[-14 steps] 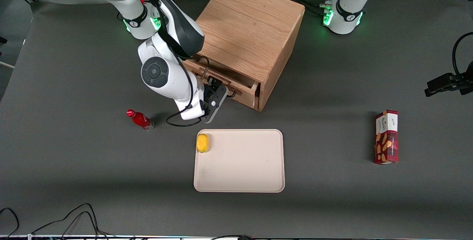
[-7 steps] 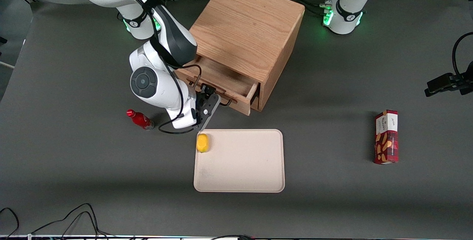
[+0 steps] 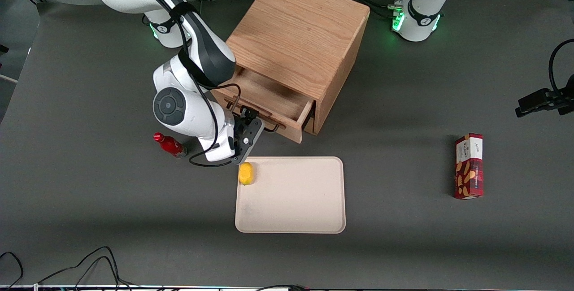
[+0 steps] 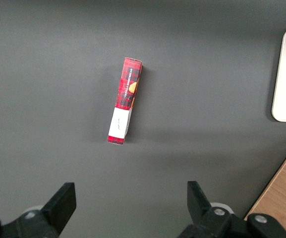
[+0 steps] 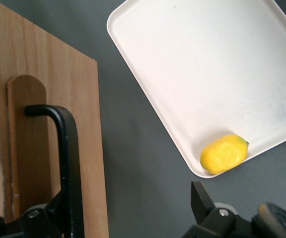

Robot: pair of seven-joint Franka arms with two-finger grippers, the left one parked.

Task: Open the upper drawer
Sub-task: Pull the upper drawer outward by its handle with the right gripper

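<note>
I see even, soft overhead light on the dark worktop (image 3: 403, 237), with no glare. The cabinet (image 3: 296, 40) casts a faint shadow toward the parked arm's end. The tray (image 5: 207, 74) looks bright, nearly washed out, while the gripper (image 5: 133, 223) is close and blurred.

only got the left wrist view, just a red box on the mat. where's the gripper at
Observer: The gripper is at the black handle of the upper drawer.
Operator: drawer open yet
Observer: Partly; the front view shows its inside, pulled out of the cabinet.
Operator: anything close in front of it
Observer: A tray, with a lemon in its corner nearest the gripper.
</note>
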